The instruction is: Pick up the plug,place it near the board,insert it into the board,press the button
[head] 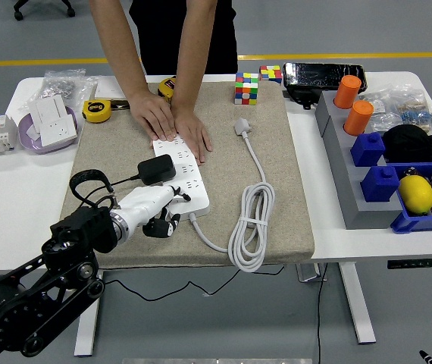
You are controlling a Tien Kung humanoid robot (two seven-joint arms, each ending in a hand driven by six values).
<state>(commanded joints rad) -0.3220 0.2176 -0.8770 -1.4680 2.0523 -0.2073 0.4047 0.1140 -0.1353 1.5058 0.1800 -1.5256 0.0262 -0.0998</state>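
The mat (277, 159) is a coarse, matt beige fabric. The power strip (189, 178) and its coiled cable (252, 224) are smooth white plastic. The plug (156, 169) is matt black plastic. The table (19, 189) has a smooth white surface.

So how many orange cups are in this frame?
2: one orange cup at the far end of the grey rack on the table's right, the second orange cup just nearer along it. Clutter there could hide others.
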